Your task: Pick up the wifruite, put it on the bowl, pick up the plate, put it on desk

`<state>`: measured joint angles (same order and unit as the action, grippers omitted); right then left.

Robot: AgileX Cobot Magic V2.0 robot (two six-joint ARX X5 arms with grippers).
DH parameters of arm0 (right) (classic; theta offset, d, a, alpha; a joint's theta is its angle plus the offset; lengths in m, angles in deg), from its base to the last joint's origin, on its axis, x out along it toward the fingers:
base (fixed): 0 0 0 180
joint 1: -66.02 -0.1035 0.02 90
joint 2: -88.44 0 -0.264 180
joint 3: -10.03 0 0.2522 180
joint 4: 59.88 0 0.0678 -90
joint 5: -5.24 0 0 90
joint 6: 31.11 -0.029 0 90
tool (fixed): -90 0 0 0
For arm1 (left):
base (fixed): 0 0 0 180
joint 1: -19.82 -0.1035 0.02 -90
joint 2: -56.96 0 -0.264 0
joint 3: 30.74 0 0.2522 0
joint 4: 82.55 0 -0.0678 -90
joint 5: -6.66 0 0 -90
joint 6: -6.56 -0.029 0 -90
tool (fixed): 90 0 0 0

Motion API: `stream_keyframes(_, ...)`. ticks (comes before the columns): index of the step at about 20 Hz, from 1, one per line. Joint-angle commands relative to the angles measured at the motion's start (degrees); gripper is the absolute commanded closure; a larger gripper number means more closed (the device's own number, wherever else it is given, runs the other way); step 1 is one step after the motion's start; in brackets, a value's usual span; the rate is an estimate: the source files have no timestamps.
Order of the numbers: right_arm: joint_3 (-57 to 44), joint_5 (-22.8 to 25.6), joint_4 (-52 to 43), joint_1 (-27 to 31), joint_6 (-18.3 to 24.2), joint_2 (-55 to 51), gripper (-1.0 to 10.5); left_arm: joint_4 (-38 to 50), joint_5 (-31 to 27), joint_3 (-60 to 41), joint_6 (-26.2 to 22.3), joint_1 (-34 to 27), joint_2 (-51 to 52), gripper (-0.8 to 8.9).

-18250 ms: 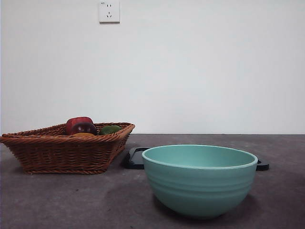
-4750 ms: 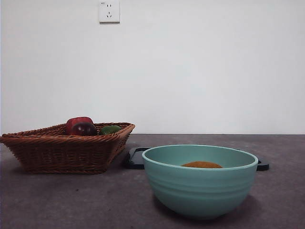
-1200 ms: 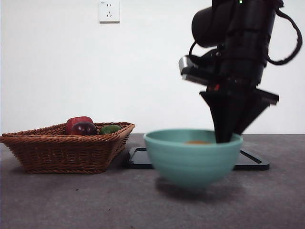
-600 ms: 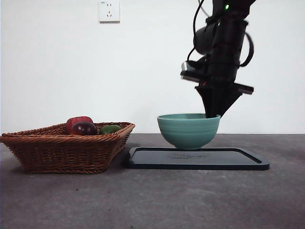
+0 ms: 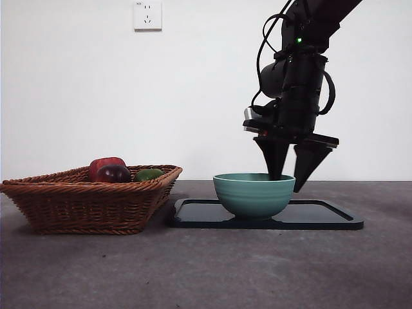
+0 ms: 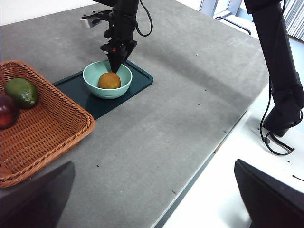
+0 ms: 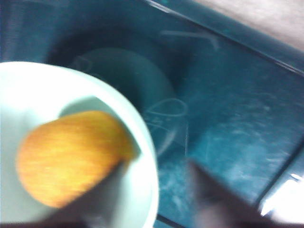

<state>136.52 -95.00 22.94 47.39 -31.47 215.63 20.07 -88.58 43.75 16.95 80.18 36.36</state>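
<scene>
Your teal bowl (image 5: 253, 194) sat on a dark tray (image 5: 322, 221) on the counter (image 5: 193, 270), holding the brownish-orange wifruite (image 6: 109, 80). The fruit lay on its side; which way its spotted end faced could not be told. Left of the bowl, a wicker basket (image 5: 84, 206) held red, dark purple and green fruit. Your right claw (image 5: 291, 180) straddled the bowl's rim, jaws apart. Your left claw (image 6: 152, 199) waited well away, jaws apart.

Wifruite (image 6: 109, 80) in bowl (image 5: 253, 193), seemingly on tray (image 5: 325, 217).
</scene>
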Motion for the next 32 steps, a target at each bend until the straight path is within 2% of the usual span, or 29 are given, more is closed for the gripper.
stream_keyframes(1,5.1,0.2,2.1,0.9,-0.6,0.8,5.2,0.6,-0.2,0.5,-0.5,0.7,0.0,1.59)
stream_keyframes(4,12.6,0.2,8.0,1.9,-0.7,-3.0,4.3,0.7,-0.2,0.5,-0.5,0.7,0.0,1.59)
stream_keyframes(7,12.9,3.2,11.1,1.9,-0.4,-11.2,3.9,0.7,-0.2,0.5,-0.5,0.7,0.0,1.59)
stream_keyframes(10,10.0,3.0,12.0,1.8,-0.2,-22.2,3.9,0.6,-0.2,0.5,-0.5,0.7,0.0,1.59)
stream_keyframes(17,-11.3,2.9,12.0,-0.3,-0.3,-49.4,3.9,0.7,-0.2,0.5,-0.5,0.7,0.0,1.59)
stream_keyframes(23,-30.4,2.7,11.9,-4.1,-3.5,-71.0,3.9,2.1,-0.2,0.5,-0.5,0.7,0.0,1.59)
stream_keyframes(26,-38.7,2.6,8.2,-4.5,-5.2,-81.0,3.9,1.9,-0.2,0.5,-0.5,0.7,0.0,1.59)
stream_keyframes(32,-48.9,1.2,5.6,-4.5,-8.8,-96.5,3.9,2.1,-0.2,0.5,-0.5,0.7,0.0,1.59)
